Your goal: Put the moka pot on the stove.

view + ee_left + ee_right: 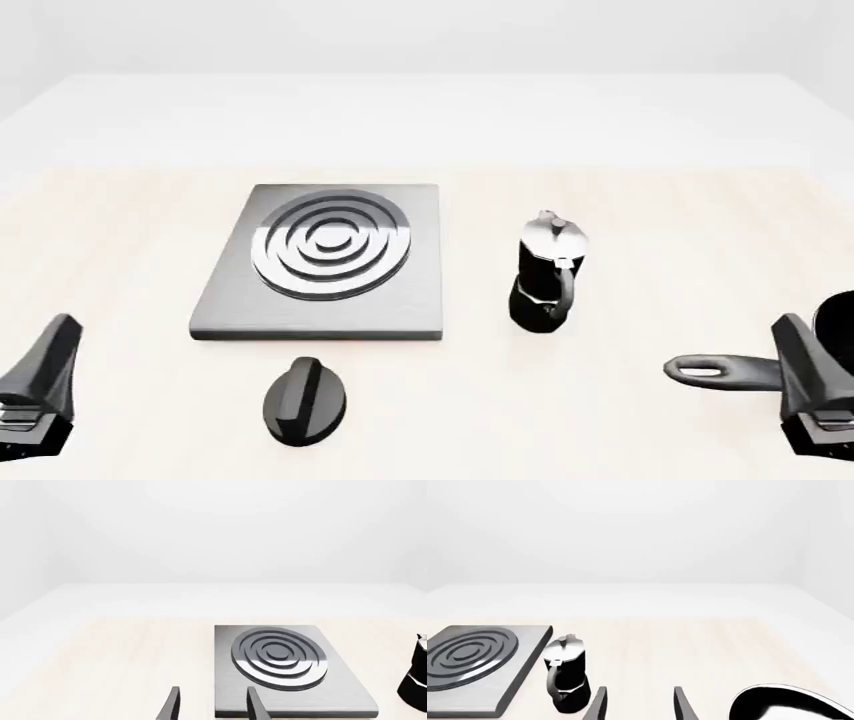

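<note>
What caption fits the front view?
Moka pot upright right of the stove, both tools open and empty.

Stove: brushed grey metal plate, burner rings dull dark grey. Moka pot: glossy black faceted body, polished silver lid shining. Knob: glossy black. Pan: glossy black, reflecting light. Table: showing pale matt wood grain.

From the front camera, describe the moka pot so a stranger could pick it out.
Find the grey stove at mid-table. The moka pot stands upright just to its right, not touching it. It is the only tall thing: black, narrow-waisted, with a silver lid, unlike the flat oval knob.
</note>
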Controlling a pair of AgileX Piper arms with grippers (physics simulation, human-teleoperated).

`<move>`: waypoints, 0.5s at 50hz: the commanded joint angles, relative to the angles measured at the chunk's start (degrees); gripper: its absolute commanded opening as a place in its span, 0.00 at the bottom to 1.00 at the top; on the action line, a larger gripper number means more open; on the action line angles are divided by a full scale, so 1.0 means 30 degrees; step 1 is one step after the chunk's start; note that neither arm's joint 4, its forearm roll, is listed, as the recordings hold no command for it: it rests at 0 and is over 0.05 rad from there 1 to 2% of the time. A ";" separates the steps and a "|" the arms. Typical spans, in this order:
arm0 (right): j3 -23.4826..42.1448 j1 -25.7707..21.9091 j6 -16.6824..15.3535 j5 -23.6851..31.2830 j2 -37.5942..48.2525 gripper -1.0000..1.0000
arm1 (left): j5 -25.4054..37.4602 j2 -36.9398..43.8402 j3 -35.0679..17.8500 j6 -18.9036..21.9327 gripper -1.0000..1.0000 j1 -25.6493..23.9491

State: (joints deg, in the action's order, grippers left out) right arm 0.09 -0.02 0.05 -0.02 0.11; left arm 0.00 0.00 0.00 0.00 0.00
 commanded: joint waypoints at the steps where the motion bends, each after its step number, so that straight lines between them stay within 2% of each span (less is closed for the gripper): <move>1: 0.0084 -0.0094 0.0075 -0.0011 0.0041 1.00 | 0.0000 0.0000 0.0000 0.0000 1.00 0.0000; 8: 0.0744 -0.0130 0.0326 0.0265 0.0011 1.00 | 0.0000 0.0000 0.0000 0.0000 1.00 0.0000; 13: 0.1449 -0.1131 0.0306 0.1157 0.0009 1.00 | 0.0000 0.0000 0.0000 0.0000 1.00 0.0000; 25: 0.3491 -0.3078 -0.0341 0.0548 0.4006 1.00 | 0.0000 0.0000 0.0000 0.0000 1.00 0.0000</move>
State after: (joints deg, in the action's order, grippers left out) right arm 6.43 -5.37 0.10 1.97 5.59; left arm 0.00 0.00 0.00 0.00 0.00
